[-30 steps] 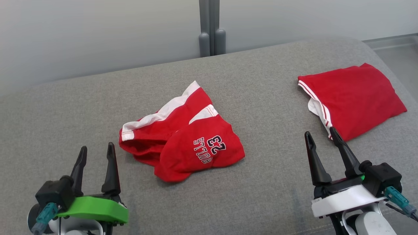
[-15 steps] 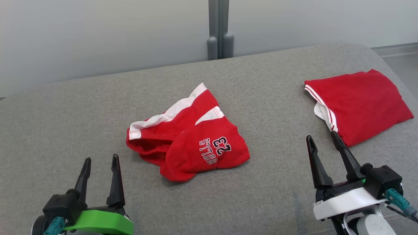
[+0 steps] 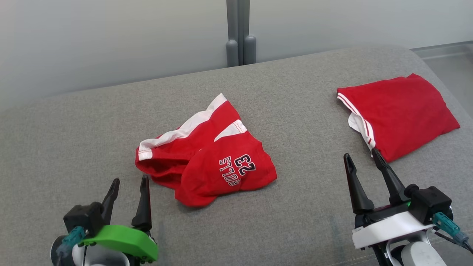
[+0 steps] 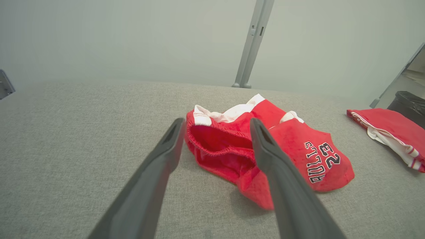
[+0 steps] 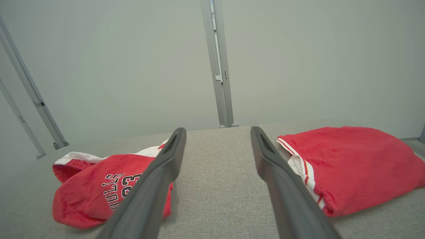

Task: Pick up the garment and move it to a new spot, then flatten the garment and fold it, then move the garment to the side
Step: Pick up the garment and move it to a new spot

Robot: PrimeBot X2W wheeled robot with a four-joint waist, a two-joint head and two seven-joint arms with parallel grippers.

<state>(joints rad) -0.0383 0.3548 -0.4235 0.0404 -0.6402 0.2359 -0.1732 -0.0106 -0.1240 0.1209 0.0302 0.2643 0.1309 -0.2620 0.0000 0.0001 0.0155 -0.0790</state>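
Note:
The garment [image 3: 207, 159], red shorts with white side stripes and "BULLS 23" print, lies crumpled at the middle of the grey upholstered surface [image 3: 295, 207]. My left gripper [image 3: 130, 179] hovers open at the lower left, just left of and nearer than the shorts, apart from them. In the left wrist view its fingers [image 4: 216, 121] frame the garment's [image 4: 312, 149] open waistband. My right gripper [image 3: 361, 152] stands open at the lower right, holding nothing. The right wrist view shows the right gripper [image 5: 217, 128] with the garment [image 5: 93, 192] to its left.
A second red garment [image 3: 399, 111], folded, lies at the far right, close to my right gripper's outer fingertip; it is the folded red garment [image 5: 358, 162] in the right wrist view. A grey post [image 3: 240, 33] stands behind the surface. A black bin [image 4: 408, 103] sits beyond the right end.
My left gripper has drawn back toward the lower edge and shifted right, nearer the shorts. The head camera swayed slightly. Right gripper and both garments stay put.

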